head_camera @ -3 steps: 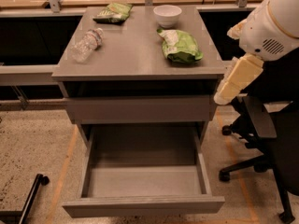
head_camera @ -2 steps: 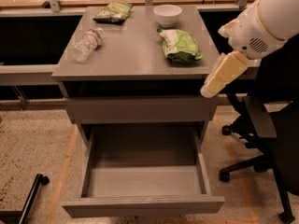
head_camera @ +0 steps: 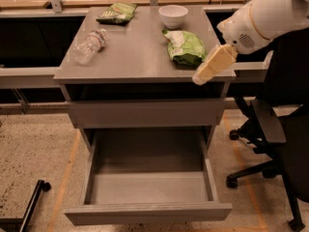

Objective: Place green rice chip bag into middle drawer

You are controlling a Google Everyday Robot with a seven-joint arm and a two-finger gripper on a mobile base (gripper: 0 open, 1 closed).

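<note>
The green rice chip bag (head_camera: 185, 47) lies on the grey cabinet top (head_camera: 135, 52), right of centre, just in front of the white bowl (head_camera: 173, 16). The middle drawer (head_camera: 147, 186) stands pulled out below, its grey floor bare. My gripper (head_camera: 202, 76) hangs at the end of the white arm over the cabinet's front right corner, a little right of and nearer than the bag, not touching it. It holds nothing that I can see.
A flatter, darker green bag (head_camera: 116, 12) lies at the back of the top. A clear plastic bottle (head_camera: 89, 46) lies at the left. A black office chair (head_camera: 273, 139) stands close on the right. A black bar (head_camera: 30, 204) lies on the floor at lower left.
My arm and gripper have moved left, from beside the cabinet's right side to its front right corner, closer to the bag. The bag and the drawer have not moved.
</note>
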